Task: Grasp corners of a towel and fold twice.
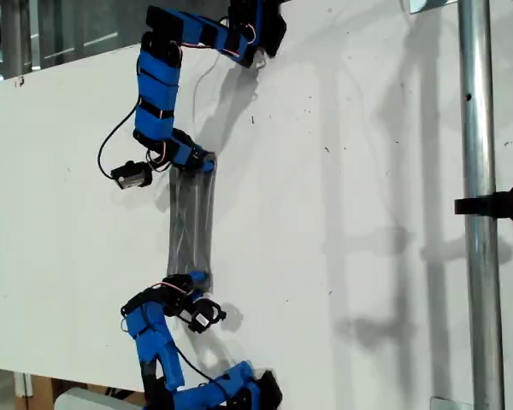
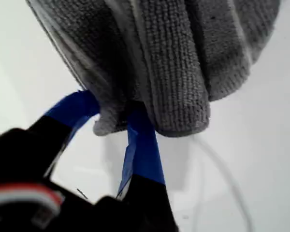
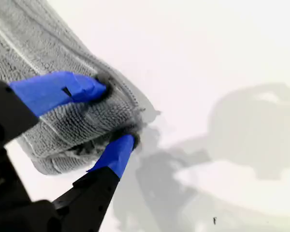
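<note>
The towel (image 1: 191,222), dark grey with pale stripes, is gathered into a narrow strip stretched between two blue arms over the white table (image 1: 342,213). One gripper (image 1: 197,162) holds its upper end in the exterior view and another gripper (image 1: 195,280) holds its lower end. The wrist views do not show which arm is which. My first gripper (image 2: 113,118) is shut on a bunched corner of the towel (image 2: 174,63), which hangs in folds. My second gripper (image 3: 118,113) is shut across a folded end of the towel (image 3: 63,111).
A metal pole (image 1: 479,205) with a black clamp (image 1: 496,205) stands at the exterior view's right. A small black camera (image 1: 132,175) on a cable hangs beside the upper arm. The table's edges show at the exterior view's top left and bottom left.
</note>
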Robot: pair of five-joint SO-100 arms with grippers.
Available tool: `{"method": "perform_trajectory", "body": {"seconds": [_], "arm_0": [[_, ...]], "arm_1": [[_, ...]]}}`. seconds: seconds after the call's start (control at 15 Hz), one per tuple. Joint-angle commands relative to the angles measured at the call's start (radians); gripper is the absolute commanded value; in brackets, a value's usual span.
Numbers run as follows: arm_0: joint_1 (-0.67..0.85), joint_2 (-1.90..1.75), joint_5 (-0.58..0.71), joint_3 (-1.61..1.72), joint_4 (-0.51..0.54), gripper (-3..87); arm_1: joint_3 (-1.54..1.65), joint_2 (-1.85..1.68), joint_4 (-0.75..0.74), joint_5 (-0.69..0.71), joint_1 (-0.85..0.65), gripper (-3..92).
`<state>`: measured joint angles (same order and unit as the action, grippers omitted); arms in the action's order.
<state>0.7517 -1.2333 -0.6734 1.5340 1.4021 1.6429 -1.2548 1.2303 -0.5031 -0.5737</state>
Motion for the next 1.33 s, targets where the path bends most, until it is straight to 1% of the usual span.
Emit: {"method": "perform_trajectory", "body": {"seconds": [0.0,0.13,0.27,0.33,0.47,0.53,0.67,0.73,0.8,0.87,0.93,1.0,1.07,1.13,1.27], "arm_0": [[0.025,-0.163,-0.029,-0.025,0.086,33.3],[0.040,-0.319,-0.060,-0.044,0.161,33.8],[0.044,-0.523,-0.086,0.009,0.181,37.7],[0.029,-0.635,-0.103,0.067,0.181,37.7],[-0.029,-0.891,-0.150,0.278,0.124,37.0],[-0.071,-1.040,-0.176,0.416,0.063,36.4],[-0.167,-1.299,-0.233,0.646,-0.009,31.8],[-0.213,-1.439,-0.268,0.776,-0.057,28.0],[-0.276,-1.608,-0.282,0.919,-0.112,20.6],[-0.351,-1.807,-0.287,1.055,-0.166,6.7],[-0.423,-1.959,-0.328,1.138,-0.222,-1.7],[-0.454,-2.079,-0.396,1.223,-0.227,-2.9],[-0.488,-2.237,-0.428,1.331,-0.215,-2.9],[-0.505,-2.240,-0.468,1.378,-0.195,-2.9],[-0.551,-2.240,-0.503,1.462,-0.207,-2.9]], "arm_1": [[-0.014,-0.130,0.081,-0.009,-0.029,41.8],[-0.009,-0.296,0.170,-0.014,-0.060,40.1],[0.023,-0.465,0.244,-0.046,-0.086,39.0],[0.086,-0.560,0.249,-0.080,-0.098,39.0],[0.285,-0.779,0.215,-0.166,-0.118,38.7],[0.411,-0.887,0.181,-0.230,-0.126,39.0],[0.657,-1.051,0.060,-0.353,-0.103,42.4],[0.755,-1.109,0.009,-0.408,-0.087,44.0],[0.825,-1.160,-0.028,-0.454,-0.080,44.7],[0.865,-1.187,-0.060,-0.495,-0.057,44.7],[0.881,-1.181,-0.091,-0.528,-0.040,44.7],[0.900,-1.172,-0.132,-0.558,-0.032,44.8],[0.905,-1.154,-0.175,-0.577,-0.025,44.4],[0.904,-1.108,-0.225,-0.580,-0.021,44.1],[0.865,-0.930,-0.334,-0.594,-0.026,43.6]]}}
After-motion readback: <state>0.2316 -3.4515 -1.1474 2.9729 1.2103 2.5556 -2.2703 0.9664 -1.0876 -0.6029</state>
